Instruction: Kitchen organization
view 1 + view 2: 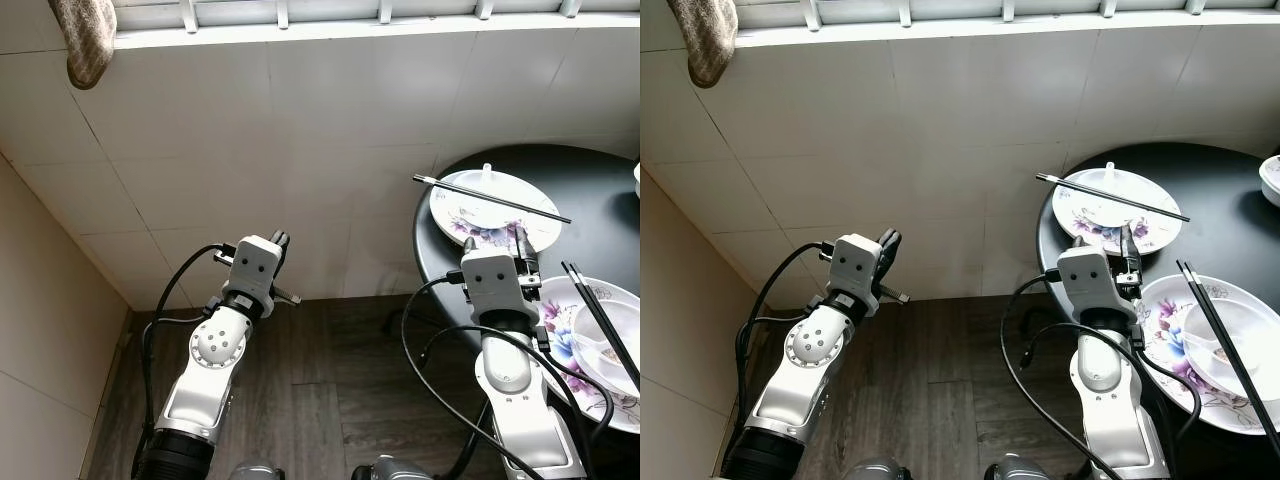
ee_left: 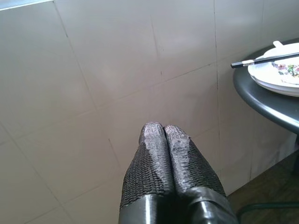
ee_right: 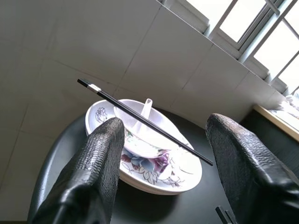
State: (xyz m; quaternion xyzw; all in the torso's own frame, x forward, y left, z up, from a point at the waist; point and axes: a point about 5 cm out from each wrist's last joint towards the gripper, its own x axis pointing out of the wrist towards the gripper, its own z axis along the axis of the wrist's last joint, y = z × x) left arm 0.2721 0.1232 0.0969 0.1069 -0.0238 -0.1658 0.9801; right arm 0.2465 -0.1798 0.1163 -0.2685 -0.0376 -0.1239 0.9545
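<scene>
Your right gripper (image 3: pixel 161 154) is hovering spread wide just short of the far floral plate (image 1: pixel 495 210), where black chopsticks (image 1: pixel 490 196) are lying across the rim, barring a straight approach. Your left gripper (image 2: pixel 163 135), fingers pressed together, is facing the tiled wall (image 1: pixel 300 150) with open floor (image 1: pixel 320 340) beneath.

counter (image 1: pixel 600 205): black | far plate (image 1: pixel 470 215), 1 o'clock: white, purple-blue flowers | chopsticks (image 1: pixel 490 198): black, silver tip | near plate (image 1: pixel 600 400), 3 o'clock: white, purple floral | wall tiles (image 1: pixel 300 150): cream | floor (image 1: pixel 320 400): dark wood-grain | cloth (image 1: pixel 85 40), 11 o'clock: mottled brown
</scene>
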